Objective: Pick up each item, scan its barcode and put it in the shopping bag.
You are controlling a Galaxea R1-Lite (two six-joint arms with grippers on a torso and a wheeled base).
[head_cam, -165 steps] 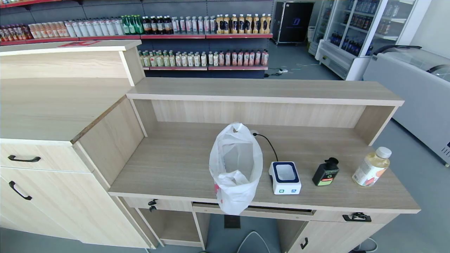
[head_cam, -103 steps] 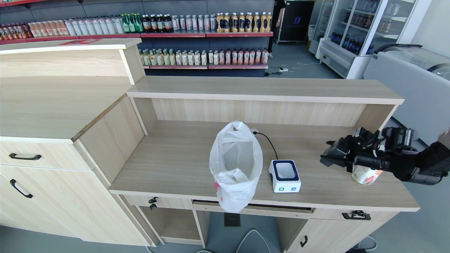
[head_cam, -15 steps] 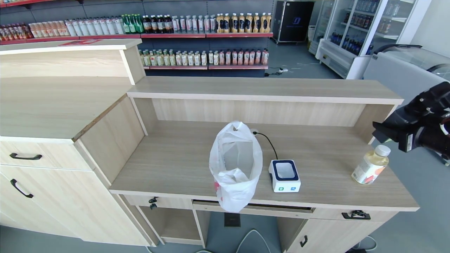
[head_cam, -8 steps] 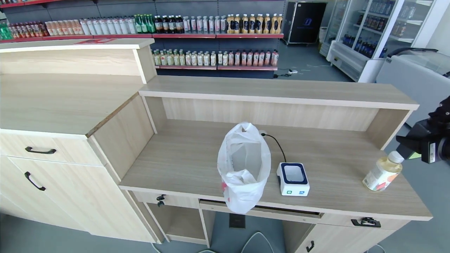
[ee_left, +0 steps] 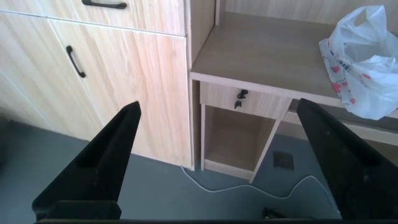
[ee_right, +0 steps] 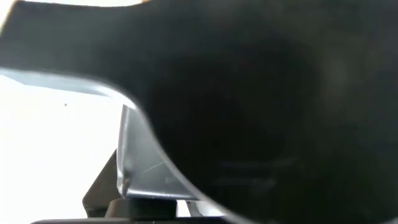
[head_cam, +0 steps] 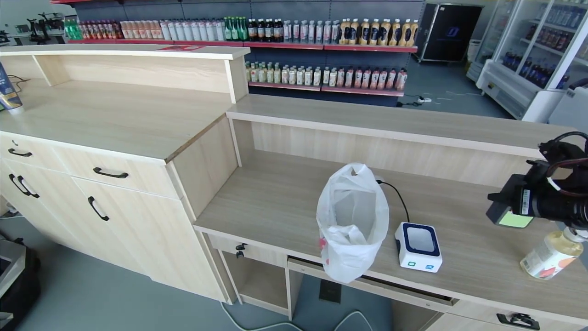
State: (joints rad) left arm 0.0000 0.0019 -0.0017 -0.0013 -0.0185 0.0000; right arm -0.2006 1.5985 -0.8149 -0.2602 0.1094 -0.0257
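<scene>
- Step in hand: first item is lifted and on its way to the scan. Nothing shows in the bag from here.
- Right gripper (head_cam: 528, 207) is clamped on a small black bottle (head_cam: 505, 212) with a green label, held in the air over the right end of the counter (head_cam: 285, 207).
- The barcode on the black bottle can't be made out from here.
- Scanner (head_cam: 418, 246) sits on the counter just right of the shopping bag (head_cam: 351, 220), window facing up, well apart from the held bottle.
- Shopping bag stands upright at the front edge of the counter, mouth open.
- Yellow drink bottle (head_cam: 549, 255) stands on the counter below the right gripper, not yet handled. My read: that one goes second.
- Left gripper (ee_left: 219, 107) is held high in front of the cabinets, fingers spread wide, holding nothing.
- Next move, as I judge it: carry the black bottle left over the scanner and roll the wrist so the barcode faces the window.
- After that it needs lining up over the bag mouth before letting go; the plastic is floppy, so the rim could fold in.
</scene>
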